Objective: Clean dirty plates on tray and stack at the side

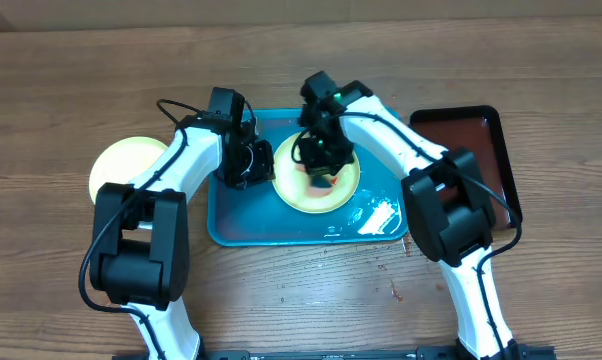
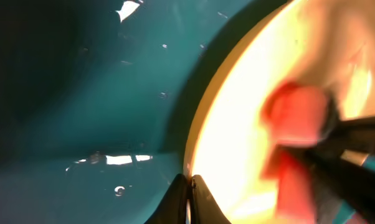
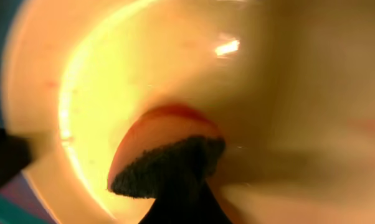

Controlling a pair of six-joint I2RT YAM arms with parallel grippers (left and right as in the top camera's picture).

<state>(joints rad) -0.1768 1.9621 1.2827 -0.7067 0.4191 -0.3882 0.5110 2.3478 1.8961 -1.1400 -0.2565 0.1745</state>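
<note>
A pale yellow-green plate (image 1: 333, 194) lies on the turquoise tray (image 1: 239, 218) and carries a red sauce smear. My left gripper (image 1: 264, 166) is at its left rim. In the left wrist view the gripper (image 2: 191, 184) is shut on the plate's (image 2: 237, 118) edge, over the tray (image 2: 81, 93). My right gripper (image 1: 323, 168) is over the plate's middle, shut on a red sponge (image 2: 296, 115) with a dark scrub face (image 3: 166, 167) turned up toward the gripper. A second pale plate (image 1: 121, 166) sits on the table left of the tray.
A dark brown-red tray (image 1: 473, 140) lies at the right, partly under my right arm. A wet, shiny patch (image 1: 377, 215) covers the turquoise tray's right end. Red specks (image 1: 395, 291) dot the wooden table in front of the tray.
</note>
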